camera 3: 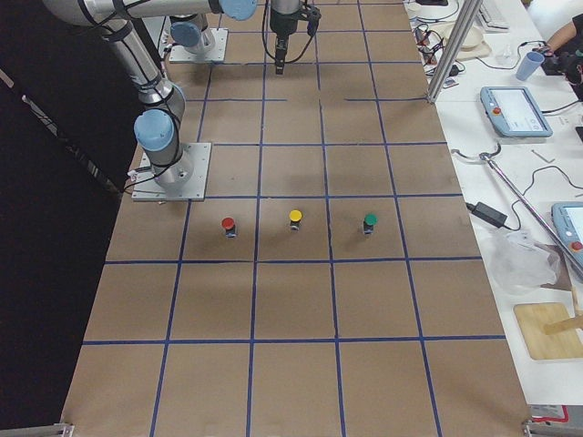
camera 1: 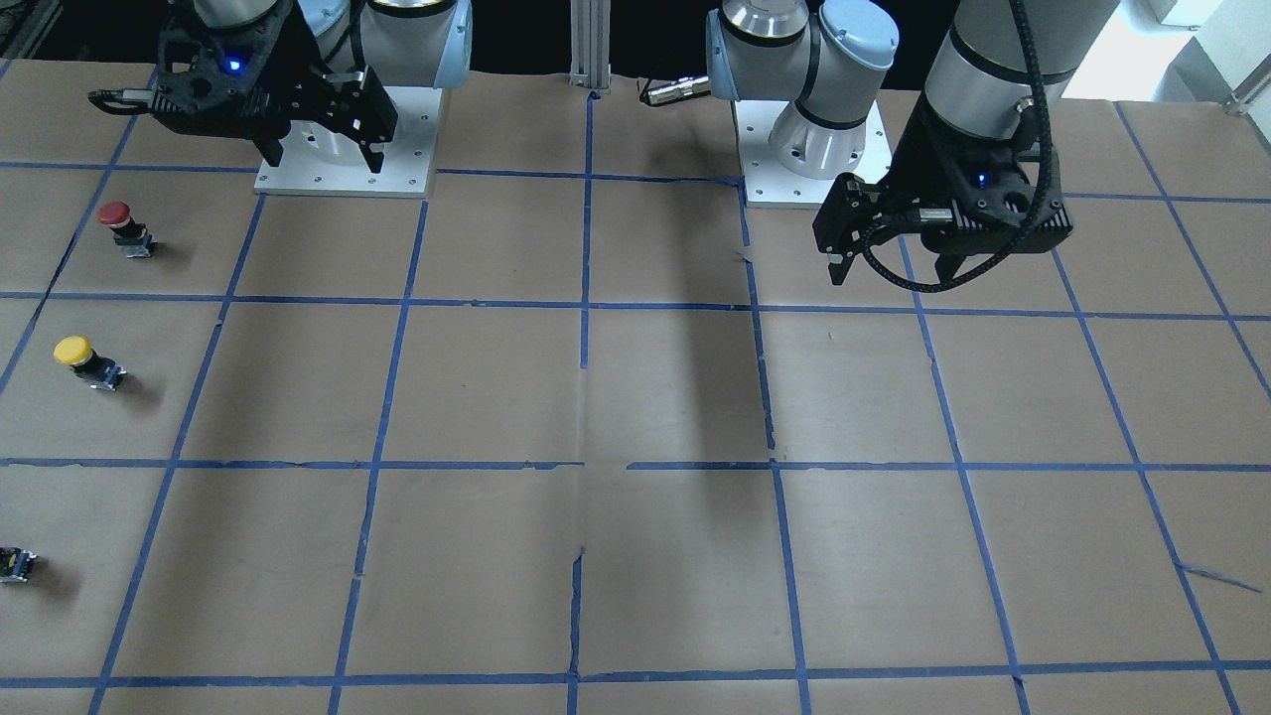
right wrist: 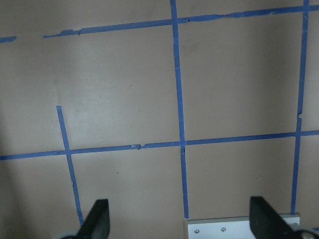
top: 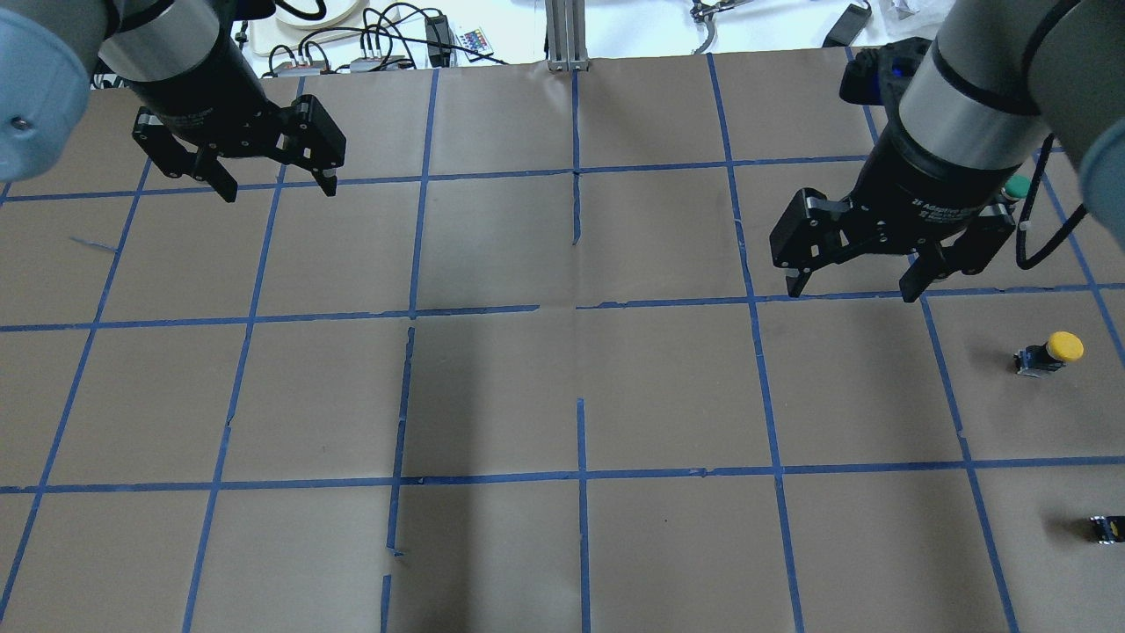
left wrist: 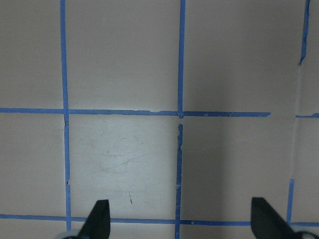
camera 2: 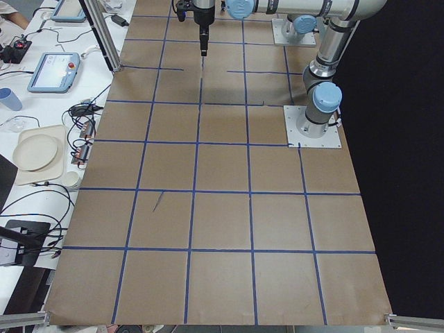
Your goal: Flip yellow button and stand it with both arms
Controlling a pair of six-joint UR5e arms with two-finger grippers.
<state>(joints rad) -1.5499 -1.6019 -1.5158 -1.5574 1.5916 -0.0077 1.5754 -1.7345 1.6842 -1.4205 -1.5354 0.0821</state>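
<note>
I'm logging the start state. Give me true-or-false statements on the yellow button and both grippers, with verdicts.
1. The yellow button stands upright. True.
2. The left gripper and the right gripper both have open, empty jaws. True.
3. The right gripper touches the yellow button. False: it hovers apart from it.
4. The yellow button lies on the robot's left side. False: it lies on the right side, nearer the right gripper.

one red button (camera 3: 228,224), one yellow button (camera 3: 295,218), one green button (camera 3: 370,221): three in a row, mid-frame. two arms, the left arm (top: 176,53) and right arm (top: 967,97); two grippers, the left gripper (top: 279,192) and right gripper (top: 852,292).
</note>
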